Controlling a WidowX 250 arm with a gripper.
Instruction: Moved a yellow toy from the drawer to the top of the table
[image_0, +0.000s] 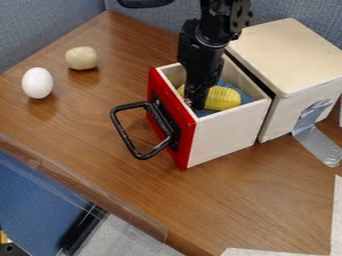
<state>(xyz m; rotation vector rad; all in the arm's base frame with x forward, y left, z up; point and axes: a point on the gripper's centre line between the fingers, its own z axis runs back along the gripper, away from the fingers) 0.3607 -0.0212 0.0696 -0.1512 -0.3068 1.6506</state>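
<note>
The black gripper (195, 100) points down inside the open drawer (227, 137), which has white sides and a red front with a black handle. A yellow ridged toy (224, 98) lies in the drawer on blue cloth, and the gripper's lower end covers part of it toward its left end. Whether the gripper holds the toy cannot be told. The wooden table top (87, 120) spreads out left of the drawer and in front of it.
A white egg (37, 83) and a beige rounded object (81, 58) rest on the table at the left. The cream cabinet box (290, 55) stands right of the drawer, with silver tape on its side. The drawer's black handle (127, 137) juts out leftward.
</note>
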